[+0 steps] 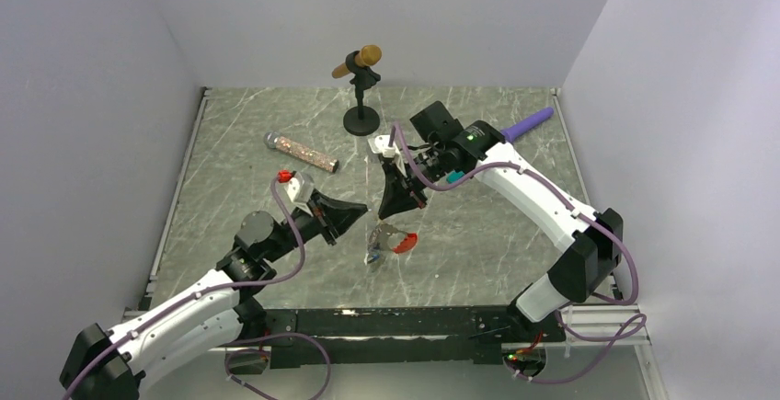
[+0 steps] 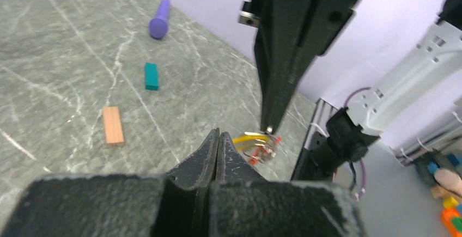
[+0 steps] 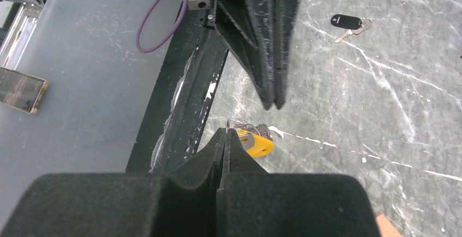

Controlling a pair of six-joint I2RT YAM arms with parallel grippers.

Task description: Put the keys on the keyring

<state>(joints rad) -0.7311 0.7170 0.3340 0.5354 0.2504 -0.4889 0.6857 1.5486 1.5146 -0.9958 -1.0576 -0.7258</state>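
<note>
The keyring (image 1: 384, 237) is a thin wire ring with a red fob (image 1: 406, 243), high over the table's middle front. A yellow-tagged key (image 3: 256, 143) sits on it and also shows in the left wrist view (image 2: 250, 138). My right gripper (image 1: 409, 205) points mostly sideways, tilted somewhat down, shut, with the wire ring pinched at its tips (image 3: 225, 131). My left gripper (image 1: 357, 213) is shut and empty, just left of the ring (image 2: 219, 134). A black-tagged key (image 3: 347, 22) lies apart on the table. A blue-tagged key shows on the ring.
A teal block (image 2: 151, 77), an orange block (image 2: 113, 126) and a purple stick (image 2: 159, 24) lie on the right half of the table. A microphone on a stand (image 1: 361, 97) and a glittery microphone (image 1: 302, 152) are at the back. The black front rail (image 3: 185, 101) is close.
</note>
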